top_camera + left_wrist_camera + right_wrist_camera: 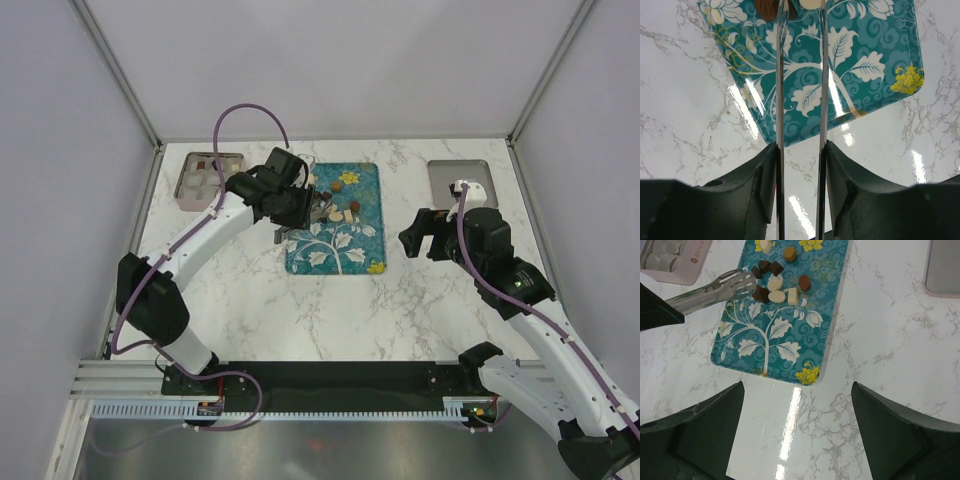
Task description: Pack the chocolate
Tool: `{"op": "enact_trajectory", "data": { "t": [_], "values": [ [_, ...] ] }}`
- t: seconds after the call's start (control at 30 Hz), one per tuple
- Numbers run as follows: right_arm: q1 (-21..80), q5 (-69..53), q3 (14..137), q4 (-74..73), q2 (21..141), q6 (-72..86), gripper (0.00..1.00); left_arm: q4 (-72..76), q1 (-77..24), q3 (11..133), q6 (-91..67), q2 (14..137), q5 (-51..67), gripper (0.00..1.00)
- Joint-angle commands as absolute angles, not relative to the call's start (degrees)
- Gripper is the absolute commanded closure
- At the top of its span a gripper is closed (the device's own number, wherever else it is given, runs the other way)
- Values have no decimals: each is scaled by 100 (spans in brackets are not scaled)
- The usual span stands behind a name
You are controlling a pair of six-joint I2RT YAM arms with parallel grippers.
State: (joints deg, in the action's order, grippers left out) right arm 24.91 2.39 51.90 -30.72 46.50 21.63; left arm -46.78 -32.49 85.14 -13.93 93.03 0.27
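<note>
The top view looks steeply down from high and behind, from far enough to take in the whole table (pixel 250 300), with its near edge at 6 o'clock. The left wrist view sits close and low, facing 12 o'clock along the left fingers (pixel 740 200) and tongs (pixel 780 100) over a tray (pixel 865 50) corner. The right wrist view looks down from higher, between the right fingers (pixel 695 435). All three views share the tray.
</note>
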Motion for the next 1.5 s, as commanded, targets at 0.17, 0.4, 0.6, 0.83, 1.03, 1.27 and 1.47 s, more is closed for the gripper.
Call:
{"op": "enact_trajectory", "data": {
  "t": [0.17, 0.4, 0.6, 0.83, 1.03, 1.27, 1.47],
  "values": [
    [2479, 264, 5396, -3023, 4623, 2136, 3, -4298, -3516, 8332, -1907, 9387, -237, 51],
    [2487, 299, 5388, -3006, 4632, 2092, 3, -4307, -3568, 8227, -1995, 9378, -580, 51],
    [2487, 299, 5388, -2980, 4658, 2074, 3, -4289, -3568, 8235, -1995, 9597, -677, 51],
    [2487, 299, 5423, -2962, 4658, 2074, 3, -4210, -3568, 8358, -1942, 9940, -668, 52],
    [2479, 299, 5397, -2927, 4676, 2066, 3, -4175, -3568, 8499, -1933, 10221, -651, 53],
    [2479, 299, 5379, -2883, 4693, 2057, 3, -4166, -3568, 8499, -1978, 10292, -633, 55],
    [2487, 290, 5361, -2856, 4685, 2074, 3, -4175, -3568, 8490, -1960, 10178, -659, 61]
  ]
}}
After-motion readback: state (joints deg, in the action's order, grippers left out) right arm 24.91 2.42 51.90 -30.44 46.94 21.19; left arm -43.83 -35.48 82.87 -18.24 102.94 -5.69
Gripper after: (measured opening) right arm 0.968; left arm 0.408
